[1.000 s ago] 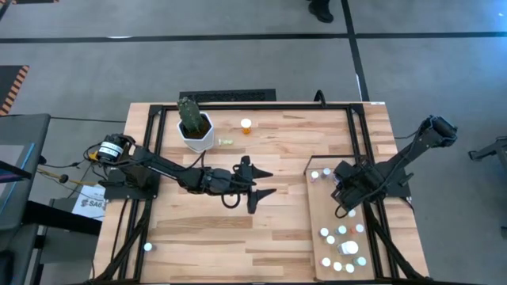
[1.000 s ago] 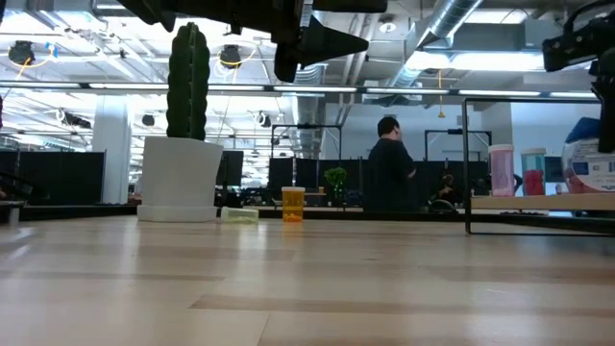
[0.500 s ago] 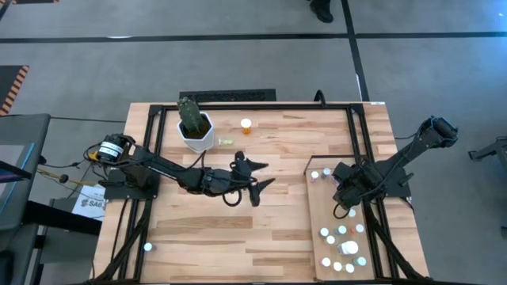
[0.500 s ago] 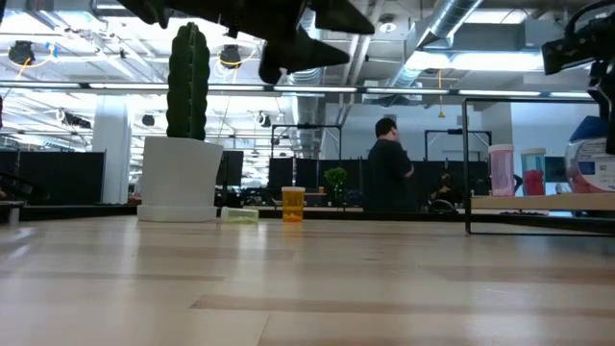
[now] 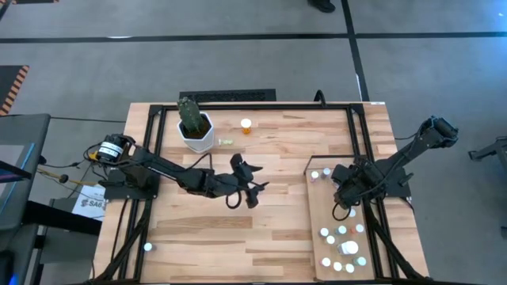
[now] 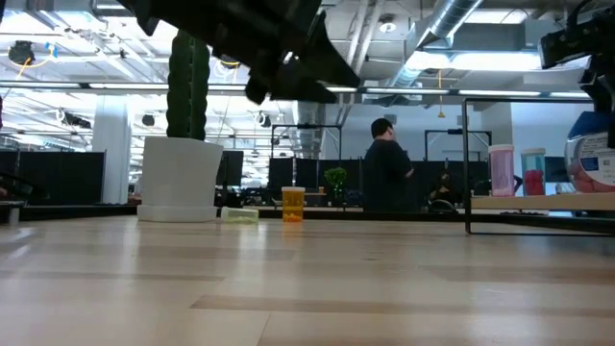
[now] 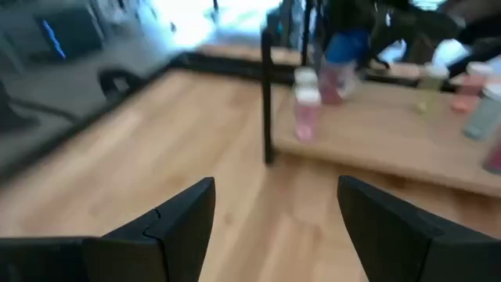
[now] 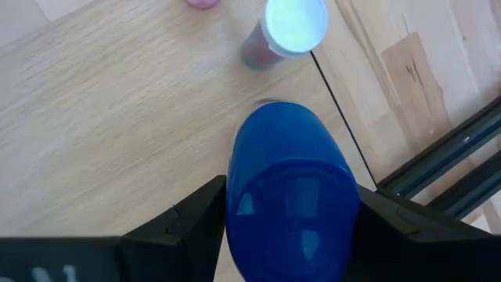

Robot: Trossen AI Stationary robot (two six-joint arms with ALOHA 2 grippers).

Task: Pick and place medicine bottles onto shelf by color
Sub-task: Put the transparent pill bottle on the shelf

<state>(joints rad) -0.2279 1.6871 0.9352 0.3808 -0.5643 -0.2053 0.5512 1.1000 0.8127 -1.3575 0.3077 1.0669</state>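
Observation:
My right gripper (image 5: 348, 195) hangs over the pale shelf (image 5: 317, 215) at the table's right, shut on a blue medicine bottle (image 8: 290, 184). Several white-capped bottles (image 5: 342, 250) stand on the shelf's near end and a few (image 5: 320, 174) at its far end. My left gripper (image 5: 249, 188) hovers open above the table's middle, nothing between its fingers (image 7: 180, 227). An orange bottle (image 5: 245, 125) stands at the far side. A yellow-green bottle (image 5: 226, 142) lies on its side by the cactus pot (image 5: 196, 133). My right gripper pinches the blue bottle's two sides (image 8: 235, 196) between its two fingers (image 8: 192, 223), coming steeply from above. The bottle's rounded blue end faces up toward the wrist. Whether its lower end touches the shelf cannot be seen; the bottle itself hides it.
A black frame (image 5: 358, 134) runs around the table and along the shelf's right side. A white-capped reddish bottle (image 8: 288, 27) stands on the shelf just beyond the held bottle. Bare planks lie between the left gripper and the shelf. A person (image 6: 387, 165) stands in the room behind.
My left gripper has tipped downward and rolled, sinking a little above the table's middle, its fingers still apart. My right gripper has rolled slightly in place with the blue bottle still in it.

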